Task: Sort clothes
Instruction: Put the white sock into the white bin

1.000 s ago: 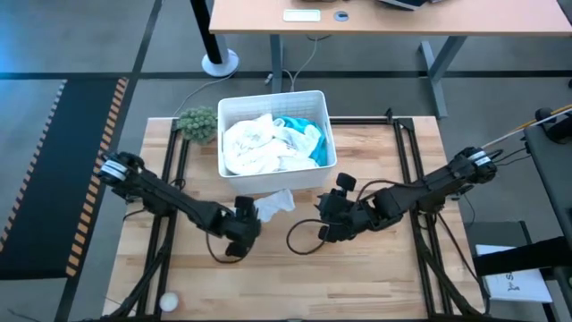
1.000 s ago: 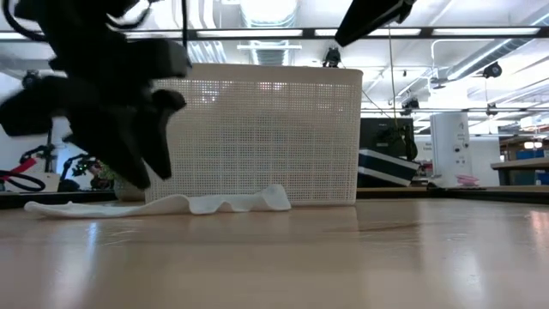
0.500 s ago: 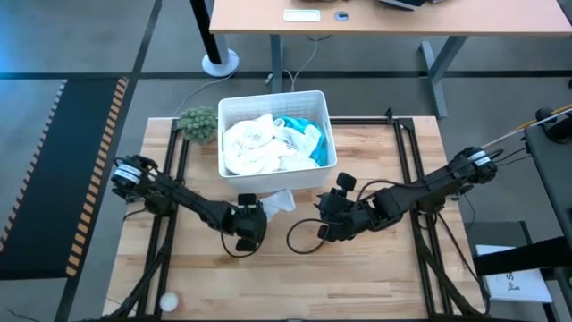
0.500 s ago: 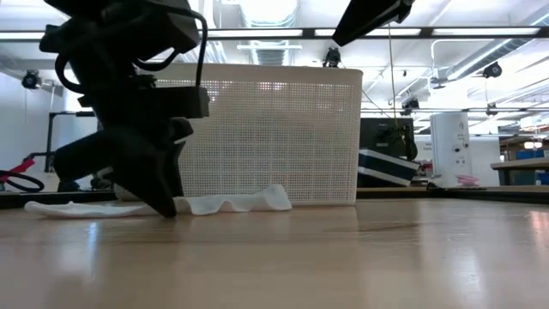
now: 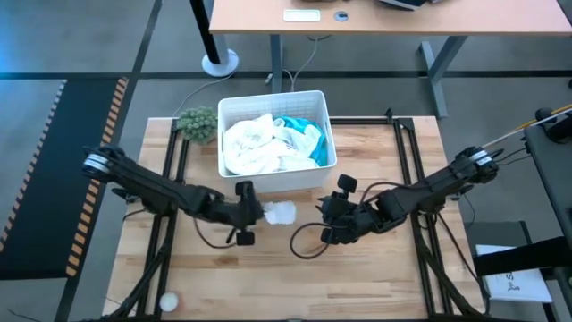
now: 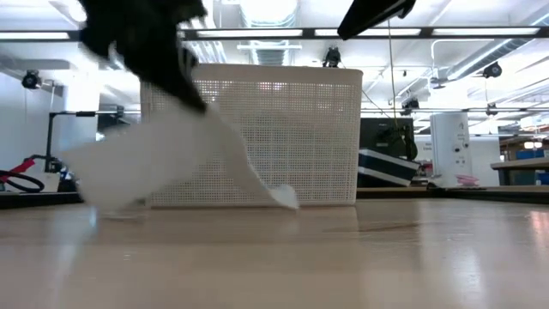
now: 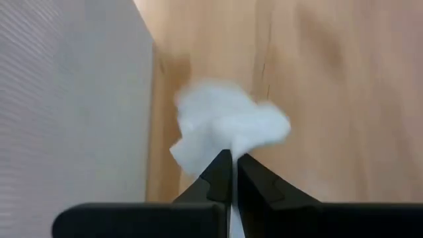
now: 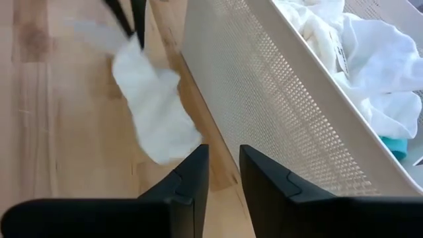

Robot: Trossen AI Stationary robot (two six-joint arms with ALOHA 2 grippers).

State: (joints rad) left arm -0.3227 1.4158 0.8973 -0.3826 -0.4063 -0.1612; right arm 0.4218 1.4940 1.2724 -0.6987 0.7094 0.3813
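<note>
My right gripper [image 5: 327,234] waits on the near right of the wooden table [image 5: 384,277], fingers slightly parted. A second ago the small white cloth piece [image 5: 279,213] lay flat; now my left gripper [image 5: 253,215] pinches it, lifted just before the white perforated plastic bin [image 5: 275,100], which holds white and teal garments [image 5: 268,143]. Sorting can proceed.

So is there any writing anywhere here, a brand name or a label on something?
None that can be read.
A sheet of paper beside the table carries dark marks, too small to read.
A garment tag in the white bin shows faint print, too blurred to read.
</note>
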